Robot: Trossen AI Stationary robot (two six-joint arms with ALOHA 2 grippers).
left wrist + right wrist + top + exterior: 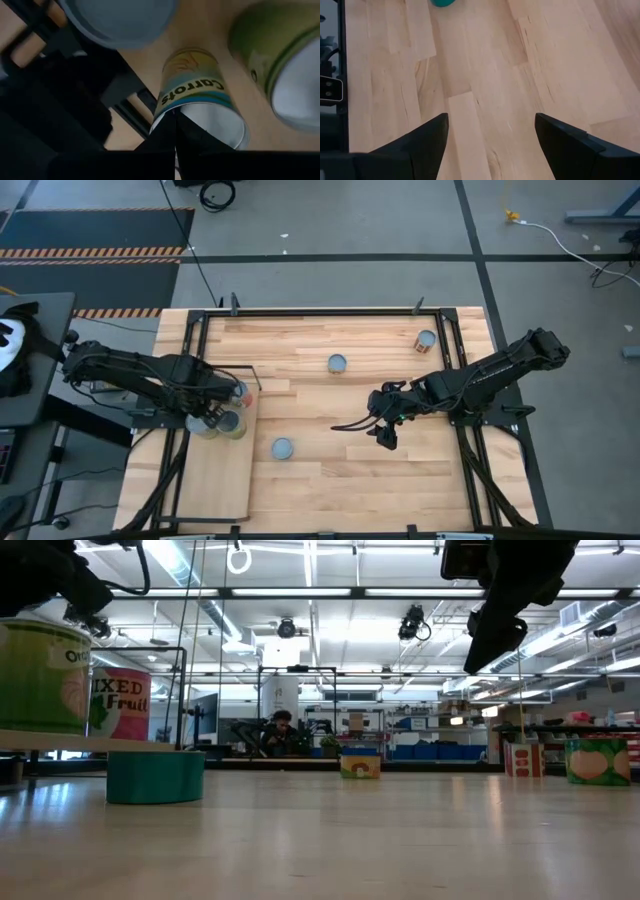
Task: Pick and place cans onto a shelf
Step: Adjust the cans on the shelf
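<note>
Your left claw (222,412) pinches the cylindrical Carrots tin (200,95) on the pale shelf (215,480), frame left; your right claw (386,436) gapes wide over the plank tabletop (340,405), mid-right

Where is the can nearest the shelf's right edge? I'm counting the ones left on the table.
In the high view, that can stands alone on the tabletop, just right of the shelf and left of the right gripper.

A: What lies beyond the desk (340,405)?
B: Grey floor with hazard-striped tape (95,252) and a white cable (560,235) (upper right corner).
A: And across the room?
B: A seated person (281,732), possibly at a workstation, under bright ceiling lights (300,592).
</note>
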